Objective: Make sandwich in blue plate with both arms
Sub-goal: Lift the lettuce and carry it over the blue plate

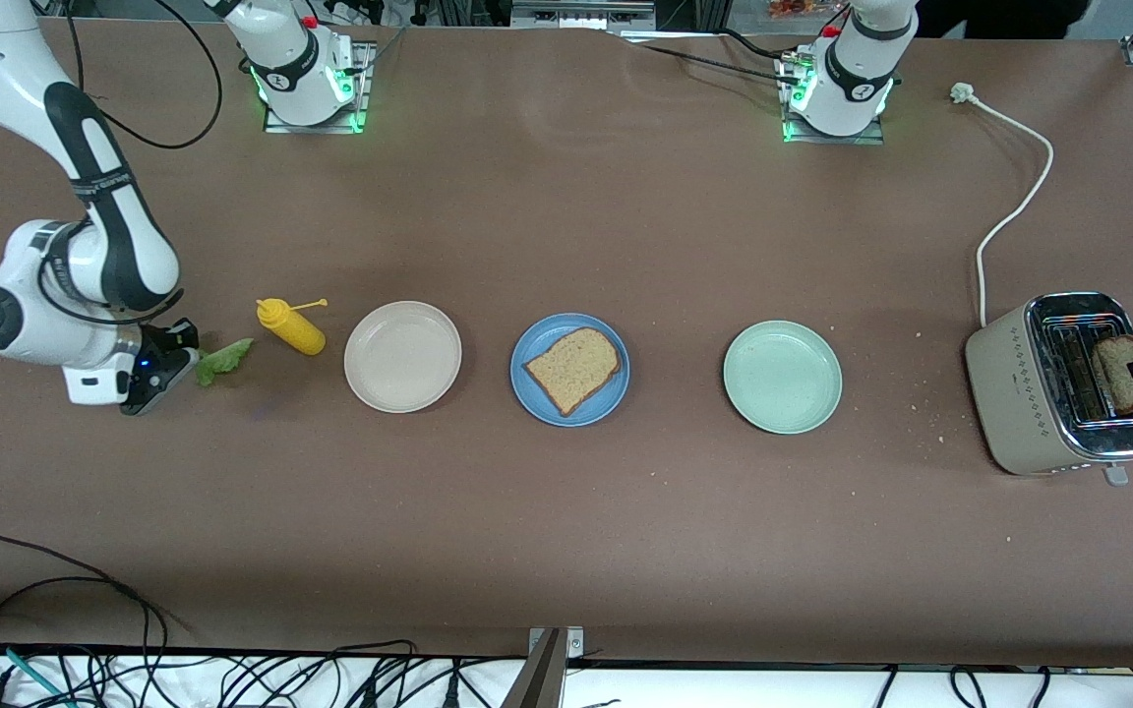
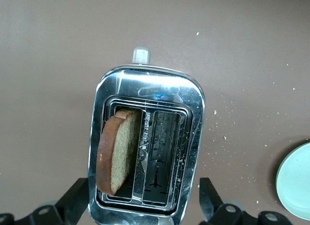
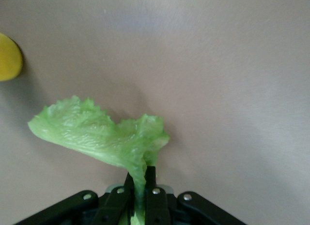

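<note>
- Tabletop (image 1: 566, 216): brown, crumbs scattered near toaster. All places below given rel. to blue plate.
- Toaster (image 1: 1068, 388): beige w/ chrome top, well apart from blue plate toward left arm's end. One brown speckled bread slice (image 2: 116, 152) stands in a slot, tilted, top half proud of slot.
- Blue plate (image 1: 532, 393): round, matte, raised rim, mid-tabletop betw. beige-white plate (image 1: 402, 356) and mint-green plate (image 1: 782, 377). Holds one bread slice (image 1: 573, 368), flat, dark crust.
- Left pincer (image 2: 145, 205): over toaster, jaws at full spread, astride toaster top, nothing held. Judged: slice is light, fairly stiff, crumbly; take by raised top edge, gentle squeeze.
- Right pincer (image 3: 140, 198): low at right arm's end, past yellow sauce bottle (image 1: 291, 326) from blue plate; clamped tight on lettuce leaf (image 3: 101, 138) at stem end.
- Lettuce: ruffled, pale green, glossy. Judged: v. light, limp, tears easily; stem is soundest hold.
</note>
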Controlling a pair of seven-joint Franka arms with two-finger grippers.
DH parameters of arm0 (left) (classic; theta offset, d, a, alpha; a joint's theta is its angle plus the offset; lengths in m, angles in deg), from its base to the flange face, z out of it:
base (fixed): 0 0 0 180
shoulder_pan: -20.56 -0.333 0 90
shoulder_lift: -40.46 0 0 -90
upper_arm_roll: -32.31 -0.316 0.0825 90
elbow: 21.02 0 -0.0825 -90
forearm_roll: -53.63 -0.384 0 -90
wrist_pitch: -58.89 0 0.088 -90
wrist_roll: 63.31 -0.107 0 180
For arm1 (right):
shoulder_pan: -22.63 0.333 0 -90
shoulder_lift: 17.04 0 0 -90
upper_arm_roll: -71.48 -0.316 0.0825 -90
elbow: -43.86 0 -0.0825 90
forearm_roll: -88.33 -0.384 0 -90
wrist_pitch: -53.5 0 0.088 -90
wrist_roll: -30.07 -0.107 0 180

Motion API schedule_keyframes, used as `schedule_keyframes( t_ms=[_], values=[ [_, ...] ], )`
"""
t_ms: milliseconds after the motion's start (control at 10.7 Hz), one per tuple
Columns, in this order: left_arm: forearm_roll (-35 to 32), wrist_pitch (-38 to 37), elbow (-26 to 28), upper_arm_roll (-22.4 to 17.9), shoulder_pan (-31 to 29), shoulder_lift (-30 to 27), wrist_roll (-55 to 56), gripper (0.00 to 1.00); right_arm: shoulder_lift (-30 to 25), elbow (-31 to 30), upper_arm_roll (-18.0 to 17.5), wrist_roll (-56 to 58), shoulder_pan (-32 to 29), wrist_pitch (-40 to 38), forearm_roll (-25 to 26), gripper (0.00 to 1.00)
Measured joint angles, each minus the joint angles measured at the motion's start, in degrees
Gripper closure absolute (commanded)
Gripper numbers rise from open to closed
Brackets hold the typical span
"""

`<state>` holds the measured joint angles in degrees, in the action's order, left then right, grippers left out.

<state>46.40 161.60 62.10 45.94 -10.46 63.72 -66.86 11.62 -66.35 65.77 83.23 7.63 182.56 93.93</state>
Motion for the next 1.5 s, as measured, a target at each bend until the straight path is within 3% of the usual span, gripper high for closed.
schedule_keyframes(
  t_ms=[468, 748, 1216, 1496],
  values=[
    [0.00, 0.00, 0.01, -0.07, -0.21, 0.12, 0.00, 0.00, -1.29, 19.06, -0.54, -0.20, 3.57, -25.65, -0.05, 1.00],
    [0.00, 0.00, 0.01, -0.06, -0.21, 0.22, 0.00, 0.00, -1.37, 27.03, -1.16, -10.93, 7.94, -35.91, -0.27, 1.00],
    [0.00, 0.00, 0.02, -0.08, -0.21, 0.32, 0.00, 0.00, -1.15, 28.17, -9.99, -42.67, 12.16, -38.19, -6.64, 1.00],
    [0.00, 0.00, 0.05, -0.07, -0.21, 0.37, 0.00, 0.00, -0.29, 28.17, -11.75, -59.16, 17.69, -34.26, -7.90, 1.00]
  ],
)
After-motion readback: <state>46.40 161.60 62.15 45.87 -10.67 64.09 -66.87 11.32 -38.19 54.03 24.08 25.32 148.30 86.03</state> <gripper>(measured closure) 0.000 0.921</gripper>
